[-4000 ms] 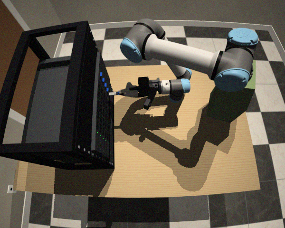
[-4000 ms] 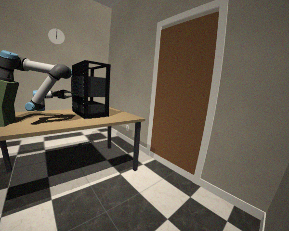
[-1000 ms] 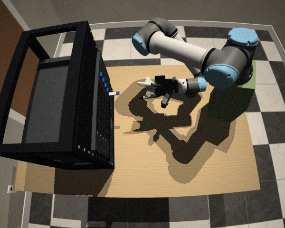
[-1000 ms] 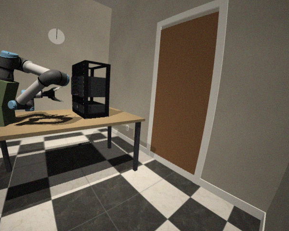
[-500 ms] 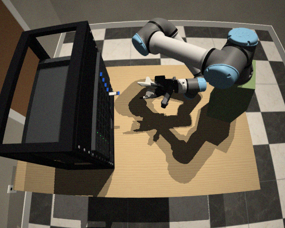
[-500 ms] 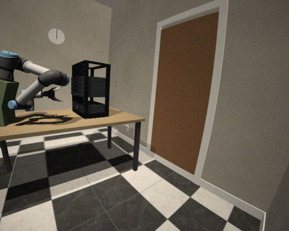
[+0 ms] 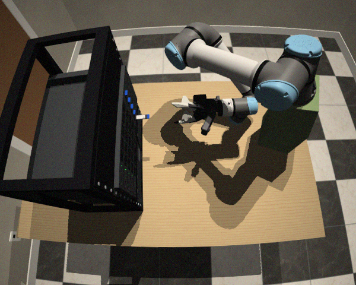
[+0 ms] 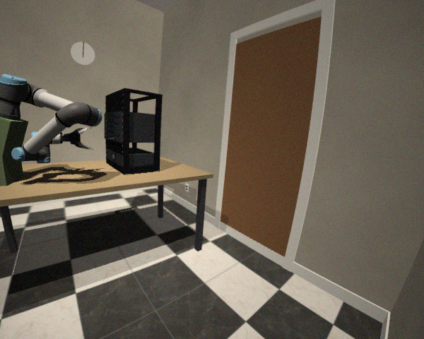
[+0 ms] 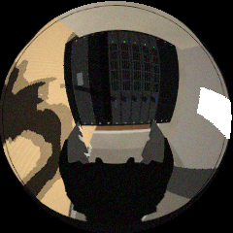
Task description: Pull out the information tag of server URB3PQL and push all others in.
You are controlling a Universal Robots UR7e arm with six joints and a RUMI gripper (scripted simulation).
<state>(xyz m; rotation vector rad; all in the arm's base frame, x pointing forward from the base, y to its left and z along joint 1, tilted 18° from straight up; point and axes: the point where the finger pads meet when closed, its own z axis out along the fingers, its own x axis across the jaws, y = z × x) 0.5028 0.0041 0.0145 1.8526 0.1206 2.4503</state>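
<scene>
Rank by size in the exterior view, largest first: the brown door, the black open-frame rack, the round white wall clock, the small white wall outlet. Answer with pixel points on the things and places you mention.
1. brown door (image 8: 271,135)
2. black open-frame rack (image 7: 102,92) (image 8: 126,131) (image 9: 170,83)
3. round white wall clock (image 8: 87,54)
4. small white wall outlet (image 7: 11,236) (image 8: 186,187)

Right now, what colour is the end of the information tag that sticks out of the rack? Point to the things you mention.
Blue (image 7: 147,116), on a white tag; it shows best in the top view.

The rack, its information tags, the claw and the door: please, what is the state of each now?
Rack: upright on the table.
Extended tag: pulled out, stop unconfirmed.
Four other blue-ended tags: little or no white showing.
Claw: open, away from the rack.
Door: closed.
</scene>
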